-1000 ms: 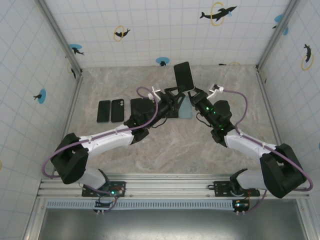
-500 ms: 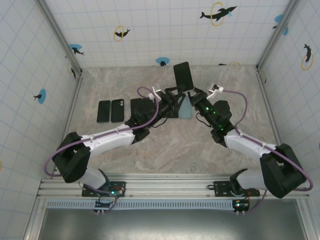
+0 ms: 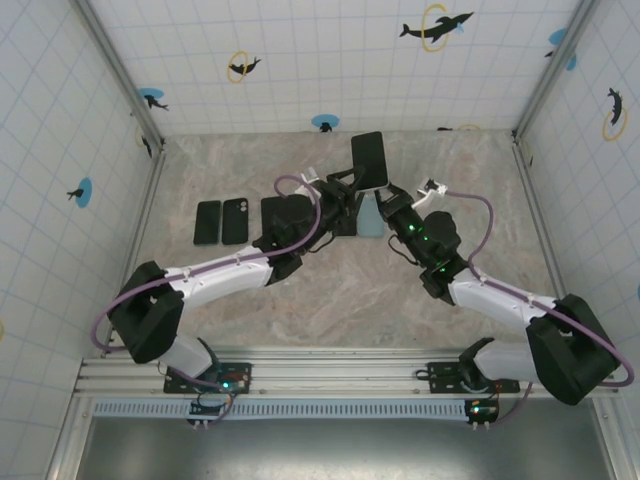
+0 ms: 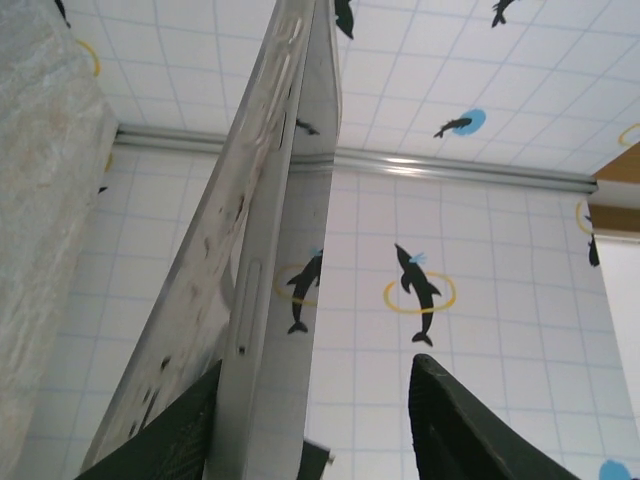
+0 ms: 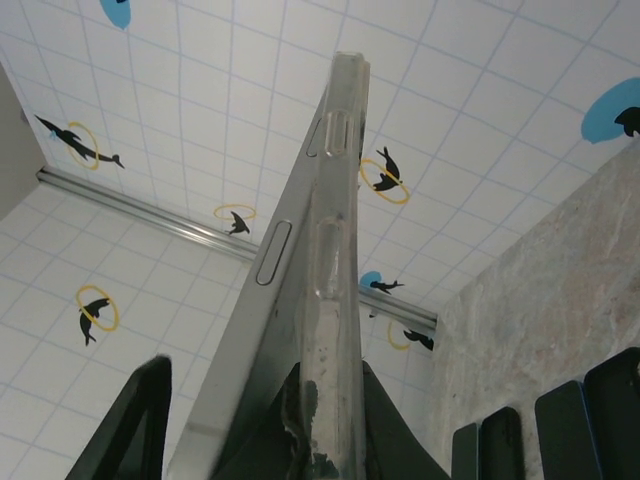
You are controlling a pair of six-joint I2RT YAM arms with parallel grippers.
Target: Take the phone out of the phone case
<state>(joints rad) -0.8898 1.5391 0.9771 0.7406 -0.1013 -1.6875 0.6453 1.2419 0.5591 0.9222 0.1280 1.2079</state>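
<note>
you have the phone [image 3: 368, 160] up off the table [image 3: 350, 290], standing upright between the two arms toward the back wall in the top view. your right gripper [image 3: 386, 196] is pressed together on its lower end. in the right wrist view the metal side with its buttons stands bare beside the side wall of the clear phone case [image 5: 336, 260]. your left gripper [image 3: 346, 192] meets that same lower end from the other side with its jaws partly spread. in the left wrist view one finger [image 4: 165, 435] lies against the smudged case, and the other stands apart from the screen side. by my reading, the lifting and bracing are done and the real work is under way. the case looks to be off the phone along the visible long edge, though the far top end is too thin to be sure. you have yet to pry the case fully off and part the two. a pale blue case [image 3: 369, 218] lies flat on the table just below.
</note>
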